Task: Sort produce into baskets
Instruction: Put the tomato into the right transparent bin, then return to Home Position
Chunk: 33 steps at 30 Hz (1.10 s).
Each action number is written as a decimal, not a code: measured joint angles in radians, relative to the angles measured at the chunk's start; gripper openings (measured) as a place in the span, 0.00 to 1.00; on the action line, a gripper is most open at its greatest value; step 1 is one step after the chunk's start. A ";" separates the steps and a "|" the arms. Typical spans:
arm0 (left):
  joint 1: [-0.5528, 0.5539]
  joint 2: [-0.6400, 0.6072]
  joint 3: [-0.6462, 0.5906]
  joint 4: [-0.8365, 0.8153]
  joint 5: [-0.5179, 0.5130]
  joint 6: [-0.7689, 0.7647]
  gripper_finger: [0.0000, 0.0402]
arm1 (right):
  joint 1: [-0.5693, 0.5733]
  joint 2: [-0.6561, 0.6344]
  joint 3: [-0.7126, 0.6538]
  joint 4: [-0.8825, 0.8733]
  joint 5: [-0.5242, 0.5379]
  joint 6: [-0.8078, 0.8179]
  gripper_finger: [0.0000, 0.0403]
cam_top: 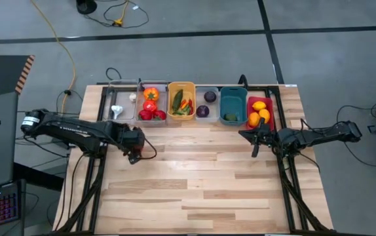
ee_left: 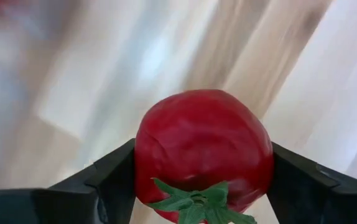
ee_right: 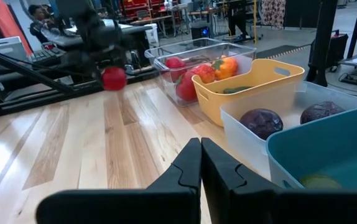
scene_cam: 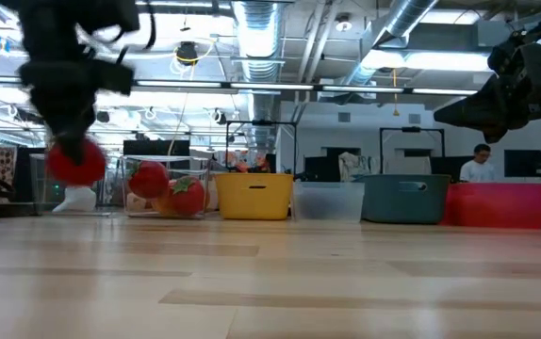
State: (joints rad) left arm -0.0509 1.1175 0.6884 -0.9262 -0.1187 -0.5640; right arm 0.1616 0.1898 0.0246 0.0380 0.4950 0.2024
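A red toy tomato (ee_left: 203, 149) with a green calyx sits between the fingers of my left gripper (cam_top: 134, 151), above the table's left part and in front of the baskets. The low view shows the tomato (scene_cam: 75, 160) clear of the table. My right gripper (ee_right: 200, 163) is shut on nothing and waits at the right, near the red basket (cam_top: 270, 113). The row of baskets stands at the far edge: a clear one holding white garlic (cam_top: 116, 110), a clear one holding red tomatoes (cam_top: 151, 113), an orange-yellow one (cam_top: 181, 86), a clear one holding purple balls (cam_top: 203, 111), and a teal one (cam_top: 233, 98). My left gripper pinches the tomato between its two fingers (ee_left: 113, 177), one on each of two opposite sides (ee_left: 146, 155). The fingers come from above and point steeply down. The calyx faces back toward the wrist. The tomato is lifted clear of the table.
Bare wooden tabletop (cam_top: 201, 183) spreads in front of the baskets. Yellow-orange citrus (cam_top: 260, 113) lies in the red basket, and green pieces and chilies (cam_top: 181, 103) lie in the orange-yellow one. A person (scene_cam: 481, 162) stands far behind the table.
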 joint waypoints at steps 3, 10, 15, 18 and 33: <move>0.000 -0.001 0.082 0.004 -0.108 0.081 0.68 | 0.000 0.000 0.000 0.000 0.000 0.000 0.09; 0.020 -0.002 0.191 0.168 -0.454 0.460 0.68 | 0.000 0.000 0.000 0.000 0.000 0.000 0.09; 0.161 0.015 0.191 0.363 -0.428 0.726 0.69 | 0.000 0.000 0.000 0.000 0.000 0.000 0.09; 0.292 0.025 0.191 0.422 -0.317 0.754 0.69 | 0.000 0.000 0.000 0.000 0.000 0.000 0.09; 0.606 0.031 0.191 0.475 0.060 0.739 0.98 | 0.000 0.000 0.000 0.000 0.000 0.000 0.09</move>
State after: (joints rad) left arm 0.5556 1.1484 0.8799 -0.4513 -0.0592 0.1750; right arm 0.1616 0.1894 0.0246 0.0380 0.4953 0.2024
